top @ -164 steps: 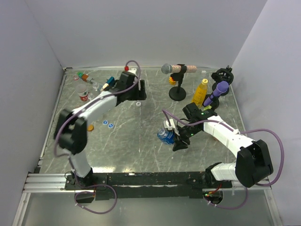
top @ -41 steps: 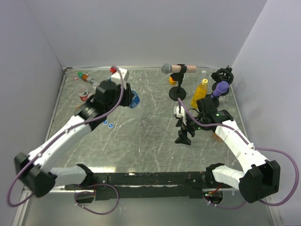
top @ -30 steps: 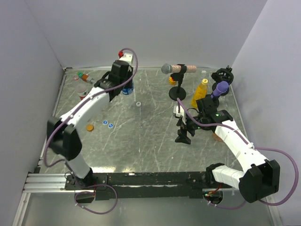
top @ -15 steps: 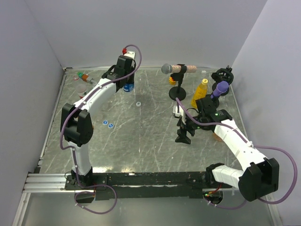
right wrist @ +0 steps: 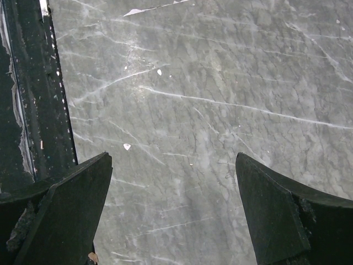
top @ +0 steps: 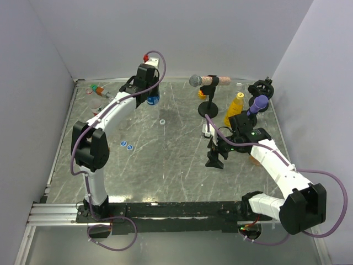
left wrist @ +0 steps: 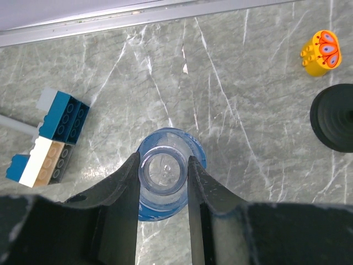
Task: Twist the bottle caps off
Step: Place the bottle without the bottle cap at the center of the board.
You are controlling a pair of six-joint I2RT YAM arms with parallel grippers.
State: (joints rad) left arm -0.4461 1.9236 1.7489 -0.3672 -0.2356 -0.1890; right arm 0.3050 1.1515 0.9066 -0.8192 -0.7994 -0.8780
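The left gripper (left wrist: 164, 168) clamps the open bottle (left wrist: 168, 210) by its neck, back, left of centre; released tilted, it could topple. The right gripper (right wrist: 172, 165) gapes, empty.

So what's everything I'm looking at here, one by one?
clear bottle: one, blue label, uncapped, back left
white cap: one, white, lying left of centre
blue caps: two, blue, left side
yellow bottle: one, yellow, back right
microphone on stand: one, grey head, black base, back centre
purple microphone: one, purple, back right
toy blocks: several, blue, white and tan, back left
yellow toy block: one, yellow, beside the stand
table: one, grey marbled
left gripper: one, black, shut on the clear bottle's neck
right gripper: one, black, open, empty, right of centre
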